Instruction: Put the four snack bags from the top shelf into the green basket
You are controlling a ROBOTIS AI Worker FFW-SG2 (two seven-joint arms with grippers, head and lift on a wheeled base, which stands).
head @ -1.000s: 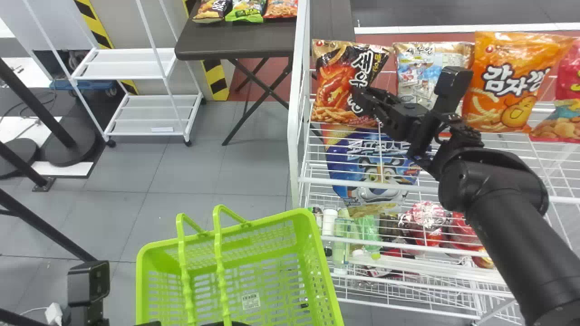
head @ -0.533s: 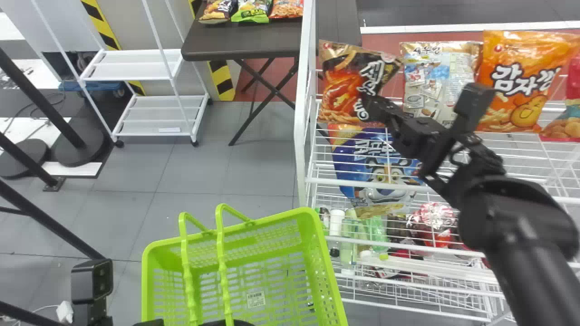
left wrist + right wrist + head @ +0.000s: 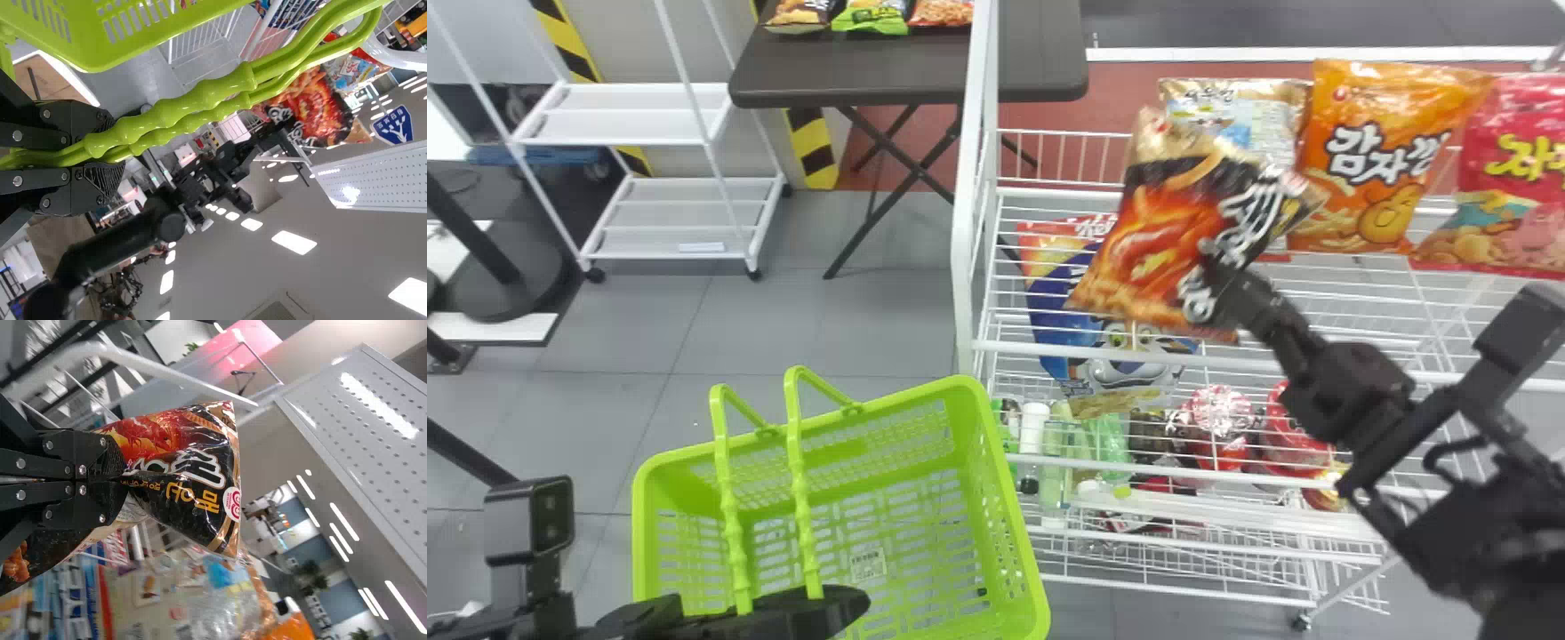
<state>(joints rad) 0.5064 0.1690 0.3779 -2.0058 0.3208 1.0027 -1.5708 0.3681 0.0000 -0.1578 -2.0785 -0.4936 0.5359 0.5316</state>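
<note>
Dark snack bag [image 3: 1165, 231]: come away from the left end of the top row since the earlier frames, now nearer the robot, tilted over, and partly in front of the pale bag [image 3: 1240, 111] it stood beside.
Right arm: drawn back toward the robot over the same stretch, bringing the bag along; it comes in from the lower right and slants up to the left across the front of the white rack [image 3: 965, 222].
Right gripper [image 3: 1214, 267]: clamped on the dark snack bag near its middle; in the right wrist view the wrapper creases around the fingertips and spreads out on either side.
Left gripper [image 3: 805, 612]: at the bottom edge of the head view, closed around both handles [image 3: 734, 533] of the green basket [image 3: 1009, 524].
Green basket: upright, to the left of the rack and lower than the top shelf, handles raised.
Top shelf: pale bag, orange bag [image 3: 1387, 160] and pink bag [image 3: 1516, 178] stand in a row, left to right.
Blue bag [image 3: 1058, 311]: on the rack, lower than the top row, partly behind the dark snack bag.
</note>
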